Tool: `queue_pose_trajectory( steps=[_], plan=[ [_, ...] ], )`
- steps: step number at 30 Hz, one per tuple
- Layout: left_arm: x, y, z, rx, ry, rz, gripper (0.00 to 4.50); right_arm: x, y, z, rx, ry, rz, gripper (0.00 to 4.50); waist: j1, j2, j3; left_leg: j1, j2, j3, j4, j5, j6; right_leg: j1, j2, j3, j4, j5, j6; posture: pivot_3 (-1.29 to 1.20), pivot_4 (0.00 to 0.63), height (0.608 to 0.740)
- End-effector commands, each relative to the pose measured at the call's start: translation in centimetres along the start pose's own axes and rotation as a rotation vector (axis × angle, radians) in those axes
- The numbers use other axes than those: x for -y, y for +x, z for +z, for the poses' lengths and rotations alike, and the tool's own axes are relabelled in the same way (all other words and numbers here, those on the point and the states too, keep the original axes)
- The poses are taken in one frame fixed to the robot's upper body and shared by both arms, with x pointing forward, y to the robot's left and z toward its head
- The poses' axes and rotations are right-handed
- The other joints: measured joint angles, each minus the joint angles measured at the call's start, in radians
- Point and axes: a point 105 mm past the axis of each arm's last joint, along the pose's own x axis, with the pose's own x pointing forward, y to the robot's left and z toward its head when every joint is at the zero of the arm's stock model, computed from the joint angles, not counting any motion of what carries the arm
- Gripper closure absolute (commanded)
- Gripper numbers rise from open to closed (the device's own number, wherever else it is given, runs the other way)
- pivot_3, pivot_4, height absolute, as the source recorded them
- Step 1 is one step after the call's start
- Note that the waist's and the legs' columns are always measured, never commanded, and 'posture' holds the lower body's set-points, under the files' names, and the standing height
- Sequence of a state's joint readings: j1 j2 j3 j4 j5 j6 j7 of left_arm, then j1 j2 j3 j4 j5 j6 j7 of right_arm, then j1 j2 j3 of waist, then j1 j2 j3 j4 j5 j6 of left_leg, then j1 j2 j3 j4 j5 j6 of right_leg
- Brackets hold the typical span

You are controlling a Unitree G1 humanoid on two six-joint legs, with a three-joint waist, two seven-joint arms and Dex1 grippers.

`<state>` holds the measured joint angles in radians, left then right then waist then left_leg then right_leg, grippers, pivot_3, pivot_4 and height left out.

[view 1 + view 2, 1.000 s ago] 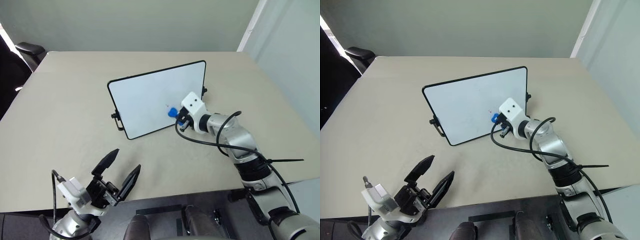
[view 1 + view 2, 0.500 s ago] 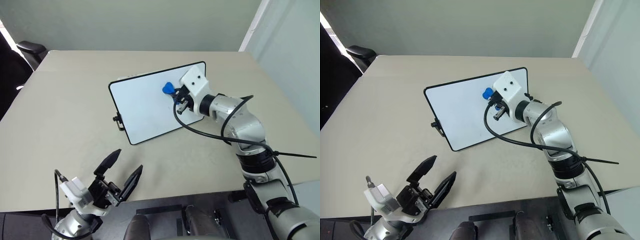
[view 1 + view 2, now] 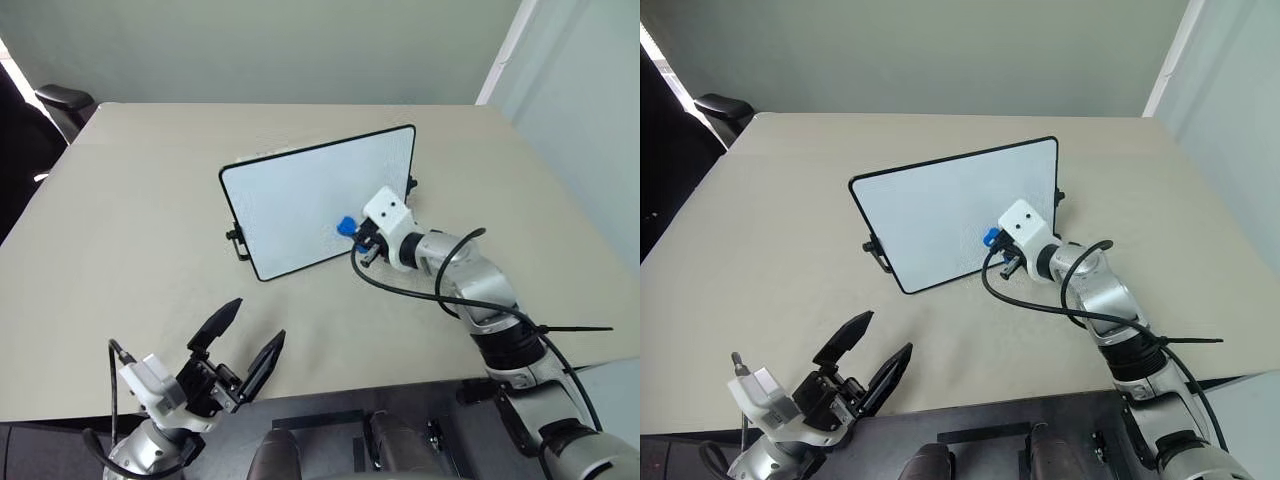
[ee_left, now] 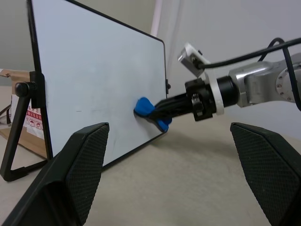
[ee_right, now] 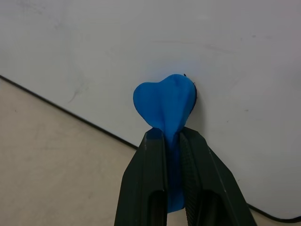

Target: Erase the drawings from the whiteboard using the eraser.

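Since half a second ago the right gripper (image 5: 172, 141) has swept down from the upper part of the whiteboard (image 3: 290, 205) to its lower right area, back near where it was a second ago. Its two black fingers are clamped tight on the eraser (image 5: 165, 106), a small blue block pinched so hard that its free end bulges into a heart shape, and that end is pressed against the glossy white face just above the bottom edge of the frame. In the left wrist view the eraser (image 4: 146, 110) meets the board squarely while the arm reaches in from the side.

The drawings are hard to find now; no red scribble is plain in any view, only faint grey smudges on the surface, so the marks look mostly wiped away.

To do this stroke well, I judge the eraser should stay flat against the face with steady, light pressure, since the board stands propped on the table (image 3: 130, 220) and a hard push could tip or slide it. Overlapping passes over the smudged patch would clear what remains.

The left gripper (image 3: 243, 345) hangs low near the table's front edge, fingers spread wide and empty.
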<state>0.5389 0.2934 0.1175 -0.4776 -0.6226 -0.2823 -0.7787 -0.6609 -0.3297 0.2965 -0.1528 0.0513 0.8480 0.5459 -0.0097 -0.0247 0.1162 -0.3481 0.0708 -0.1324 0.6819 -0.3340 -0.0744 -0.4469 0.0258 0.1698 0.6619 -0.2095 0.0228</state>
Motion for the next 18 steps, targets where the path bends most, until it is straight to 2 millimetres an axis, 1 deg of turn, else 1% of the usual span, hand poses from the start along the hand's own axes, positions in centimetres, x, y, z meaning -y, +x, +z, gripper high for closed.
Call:
queue_pose_trajectory(
  steps=[1, 3, 6, 8, 11, 17, 18],
  plan=[
    [0.3, 0.3, 1.1, 0.035, 0.038, -0.017, 0.0, 0.4, -0.3, 0.6, 0.009, -0.028, -0.025, 4.26, 0.0, 0.0, 0.0, 0.0, 0.0, 0.0, 0.0, 0.0, 0.0, 0.0, 0.0, 0.0, 0.0, 0.0, 0.0, 0.0, 0.15, 0.74],
    [0.3, 0.3, 1.1, 0.035, 0.038, -0.017, 0.0, 0.5, -0.3, 1.1, 0.022, -0.034, -0.028, 4.26, 0.0, 0.0, 0.0, 0.0, 0.0, 0.0, 0.0, 0.0, 0.0, 0.0, 0.0, 0.0, 0.0, 0.0, 0.0, 0.0, 0.15, 0.74],
    [0.3, 0.2, 1.2, 0.036, 0.037, -0.017, 0.0, 1.0, -0.5, 2.8, 0.077, -0.043, -0.044, 4.26, 0.0, 0.0, 0.0, 0.0, 0.0, 0.0, 0.0, 0.0, 0.0, 0.0, 0.0, 0.0, 0.0, 0.0, 0.0, 0.0, 0.15, 0.74],
    [0.3, 0.2, 1.2, 0.037, 0.037, -0.017, 0.0, 1.4, -0.8, 3.6, 0.097, -0.048, -0.056, 4.26, -0.001, 0.0, 0.0, -0.001, 0.0, 0.0, 0.0, 0.0, 0.0, -0.001, 0.0, 0.0, 0.0, 0.0, 0.0, 0.0, 0.15, 0.74],
    [0.3, 0.2, 1.2, 0.036, 0.037, -0.018, 0.0, 1.8, -1.3, 3.7, 0.098, -0.06, -0.07, 4.26, 0.0, 0.0, 0.0, -0.001, 0.0, 0.0, 0.0, 0.0, 0.0, -0.001, 0.0, 0.0, 0.0, 0.0, 0.0, 0.0, 0.15, 0.74],
    [0.5, 0.3, 1.2, 0.035, 0.036, -0.02, 0.0, 2.7, -3.8, 3.4, 0.111, -0.037, -0.125, 4.26, 0.007, 0.0, 0.0, -0.002, 0.0, 0.001, 0.0, 0.0, 0.0, -0.001, 0.0, 0.0, -0.001, -0.001, 0.001, 0.0, 0.15, 0.74],
    [0.5, 0.3, 1.2, 0.035, 0.035, -0.021, 0.0, 3.0, -4.4, 3.3, 0.117, -0.027, -0.142, 4.26, 0.007, 0.0, 0.0, -0.002, 0.0, 0.001, 0.0, 0.0, 0.0, -0.001, 0.0, 0.0, -0.001, -0.001, 0.001, 0.0, 0.15, 0.74]
  ],
)
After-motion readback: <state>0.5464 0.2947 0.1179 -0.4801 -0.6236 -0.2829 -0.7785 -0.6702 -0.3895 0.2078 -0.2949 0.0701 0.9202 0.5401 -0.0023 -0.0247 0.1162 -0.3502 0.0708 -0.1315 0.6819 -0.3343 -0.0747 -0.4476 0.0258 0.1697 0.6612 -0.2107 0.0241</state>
